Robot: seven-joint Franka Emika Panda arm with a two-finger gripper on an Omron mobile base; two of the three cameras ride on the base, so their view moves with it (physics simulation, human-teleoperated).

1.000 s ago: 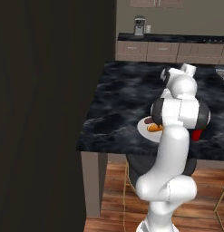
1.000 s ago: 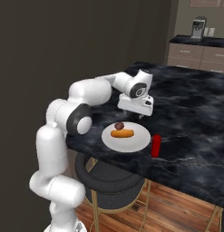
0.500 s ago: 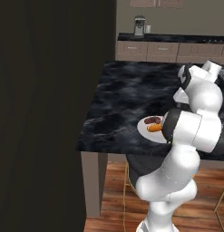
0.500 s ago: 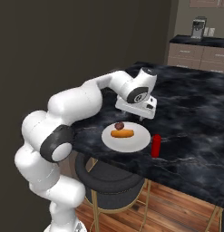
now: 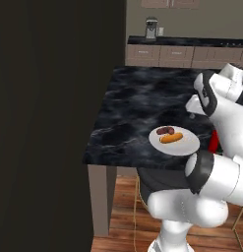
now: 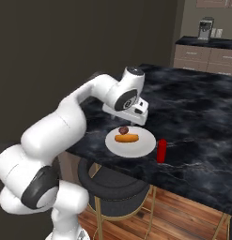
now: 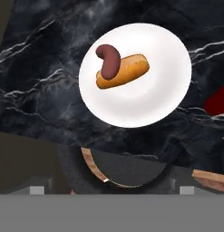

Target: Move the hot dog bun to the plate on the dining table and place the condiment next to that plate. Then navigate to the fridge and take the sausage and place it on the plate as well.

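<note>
Sausage lies across bun on plate, ketchup beside; our end effector released, empty above table. We judge: lift straight clear, avoid nudging plate.

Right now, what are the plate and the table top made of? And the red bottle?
The plate looks like smooth white ceramic or plastic: plain, matte, no pattern. The table top looks like polished black marble, dark with pale veins and a soft sheen. The red bottle looks like plastic, plain solid red, though it is too small to be sure.
</note>
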